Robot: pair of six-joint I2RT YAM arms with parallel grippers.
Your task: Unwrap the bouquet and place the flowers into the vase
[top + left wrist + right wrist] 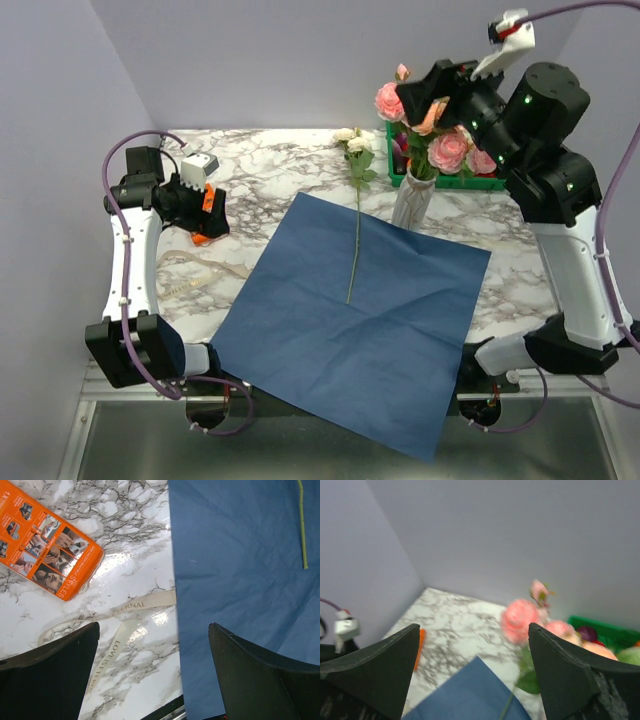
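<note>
The bouquet is unwrapped: its blue paper lies flat across the table's middle. One cream flower lies there, its thin green stem running down onto the paper. The marbled vase stands at the middle of the paper's far edge, holding pink and peach flowers. My right gripper hangs open high above the vase with nothing between its fingers; in the right wrist view the pink blooms are blurred below it. My left gripper stands open and empty over the paper's left edge.
An orange packet lies on the marble at the left, under the left wrist. A beige printed ribbon trails beside the paper's left edge. A green crate with vegetables stands behind the vase at the back right.
</note>
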